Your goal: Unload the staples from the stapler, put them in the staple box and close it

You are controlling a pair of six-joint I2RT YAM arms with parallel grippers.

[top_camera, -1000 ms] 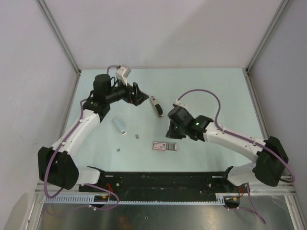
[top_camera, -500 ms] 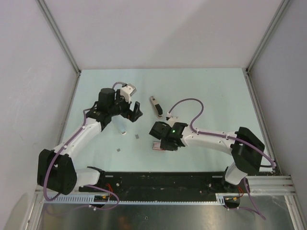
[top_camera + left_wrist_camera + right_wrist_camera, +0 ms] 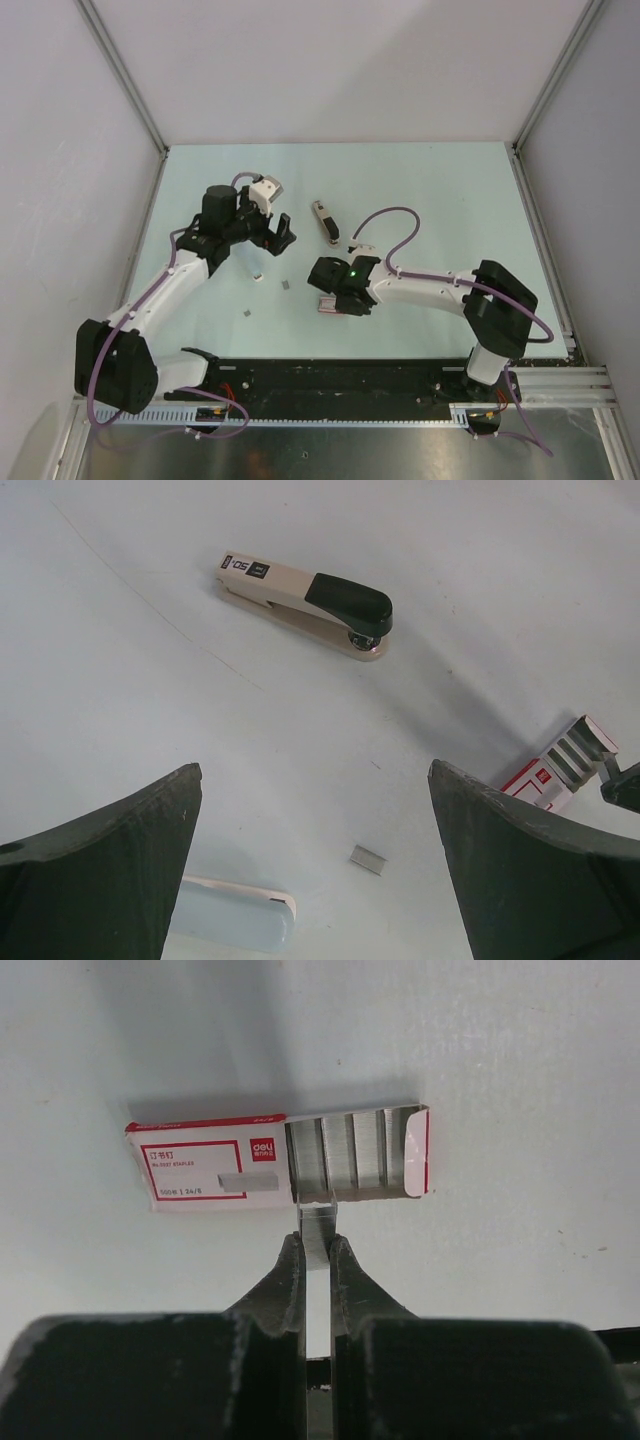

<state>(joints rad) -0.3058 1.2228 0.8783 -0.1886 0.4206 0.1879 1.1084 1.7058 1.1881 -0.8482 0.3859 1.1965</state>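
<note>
My right gripper is pinched tight on a short staple strip, holding it by its near end. The strip's far end sits at the open tray of the red-and-white staple box, touching or just over its edge. My left gripper hangs spread wide over the table with nothing between its fingers. The stapler lies closed on its base, beyond both grippers and apart from each.

My worry is the grip. The strip is thin and held only at one end, so I judge it could swivel between the pads. It could also snap into pieces if its far end catches on the tray's cardboard lip. A catch there could also shove the light box across the table, since nothing pins it. One loose staple piece lies near the left gripper and another bit nearer the arm bases. More scatter would be hard to pick up.

From above, the right gripper covers most of the box and all of the strip. I cannot see inside the stapler, so I cannot tell whether any staples remain in it. A light-blue object is cut off at the bottom of the left wrist view, and I cannot identify it.
</note>
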